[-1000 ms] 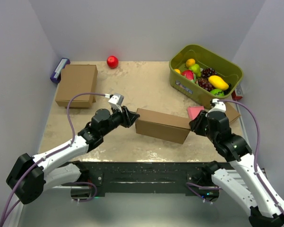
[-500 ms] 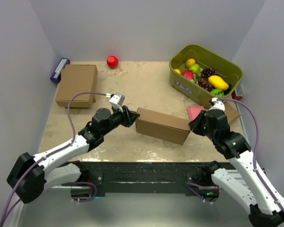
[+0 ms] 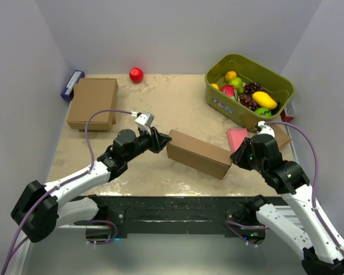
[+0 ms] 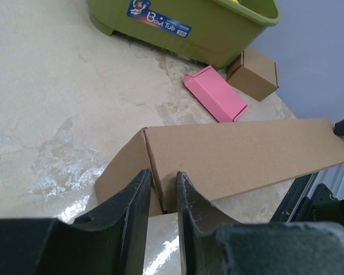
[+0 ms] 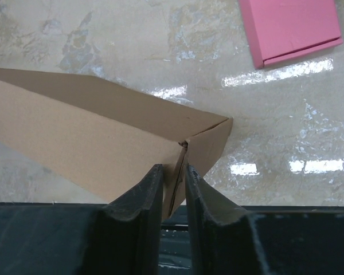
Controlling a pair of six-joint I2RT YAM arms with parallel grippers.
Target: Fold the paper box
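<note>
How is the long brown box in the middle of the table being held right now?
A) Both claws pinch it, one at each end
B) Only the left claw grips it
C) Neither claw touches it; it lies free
A: the left gripper and the right gripper each have their fingers closed on the cardboard at opposite ends of the paper box.

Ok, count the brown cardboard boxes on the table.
3. The paper box lies at centre; a closed flat box sits far left; a small box stands beside the green tub, partly hidden. More may be hidden.
</note>
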